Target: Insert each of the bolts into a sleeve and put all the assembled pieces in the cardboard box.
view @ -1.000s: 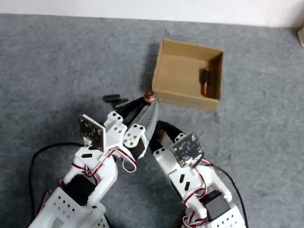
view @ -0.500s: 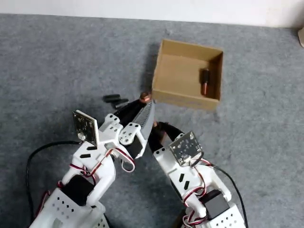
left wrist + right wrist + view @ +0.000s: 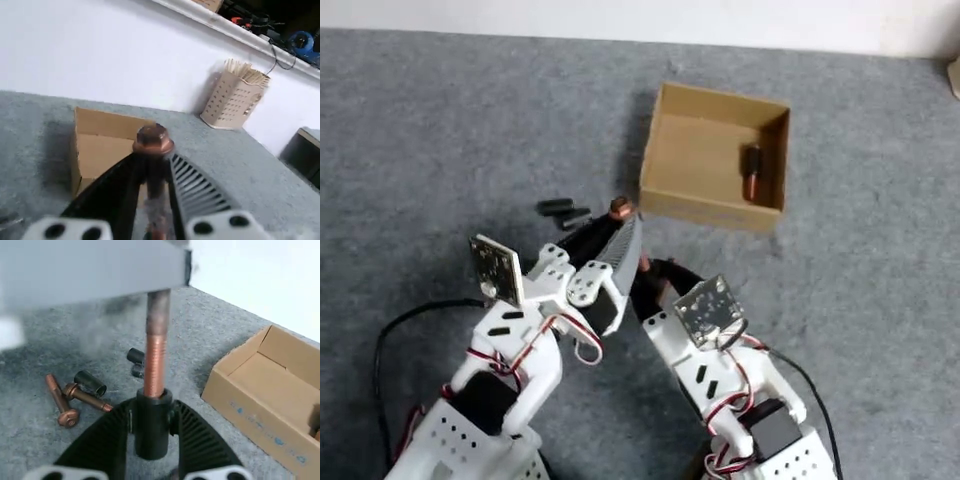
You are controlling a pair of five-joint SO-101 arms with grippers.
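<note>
Left jaws: clenched on the held bolt [image 3: 153, 140], gripping its shank just below the hex head. I see the head poking up past the jaw tips.

Held bolt: upright, head up and threaded end down. From the high view its head sits close to the near corner of the cardboard box [image 3: 700, 206], apart from it.

Right jaws: clenched around the held sleeve [image 3: 151, 427], a black tube standing upright with its mouth facing up.

Bolt and sleeve: I see the threaded tip right at the sleeve's mouth, in line with it. It looks just entered, but I cannot tell how deep.

Cardboard box: open-topped, on the grey worktop [image 3: 440, 130], beyond both arms.

Assembled piece [image 3: 752, 172]: lies inside the box, against its far right wall.

Loose sleeves [image 3: 556, 207]: two black ones side by side on the worktop, beside the left arm's jaw tips.

Loose bolts [image 3: 60, 401]: two copper ones on the worktop, with one more black sleeve [image 3: 90, 382] just beside them.
</note>
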